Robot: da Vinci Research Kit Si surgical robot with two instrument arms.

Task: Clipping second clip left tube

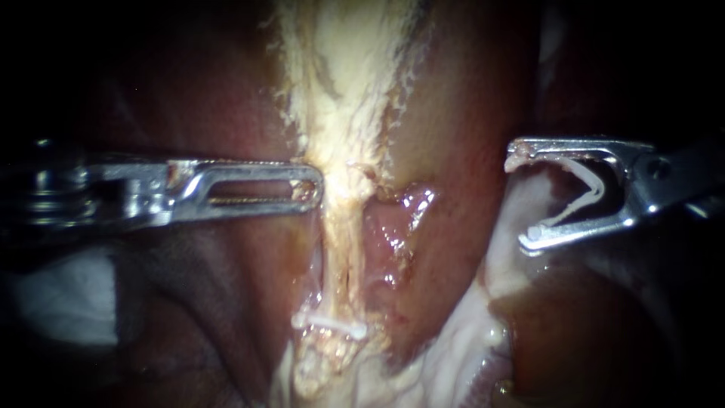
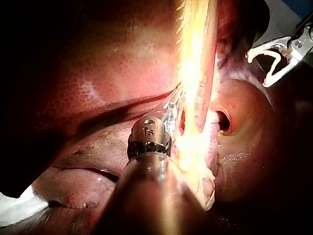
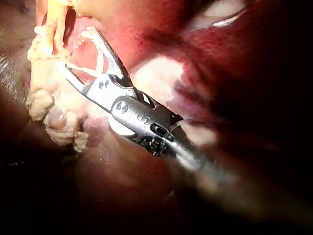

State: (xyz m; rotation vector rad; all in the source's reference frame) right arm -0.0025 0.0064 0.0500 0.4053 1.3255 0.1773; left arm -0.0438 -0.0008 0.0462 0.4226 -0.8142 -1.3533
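**Endoscope view: open right instrument with a clip, apart from the tube**

Nearest the camera, a white seated clip [image 1: 329, 323] lies crosswise over the pale tube [image 1: 343, 242], clamped on it with both ends jutting just past the tube's edges. Below the clip the tube ends in lumpy pale tissue. Dark red liver [image 1: 219, 302] lies to the left of the tube, and more red-brown tissue lies to its right. At the near left a white cloth [image 1: 60, 298] shows dimly.

Farther along, the left instrument [image 1: 311, 189] comes in level from the left. Its slotted jaws lie together, clenched on the left edge of the pale tube, and a thin film of tissue hangs from the tip toward the seated clip.

At about the same depth on the right, the right instrument [image 1: 522, 200] has its jaws spread wide, with nothing gripped between the tips. A white V-shaped loaded clip [image 1: 585, 193] sits inside them, its mouth facing left toward the tube. These jaws stand well apart from the tube, with red-brown tissue between, over a pale patch.

Farthest off, the tube widens into a broad band of yellowish fatty tissue [image 1: 340, 68] that runs out of sight.
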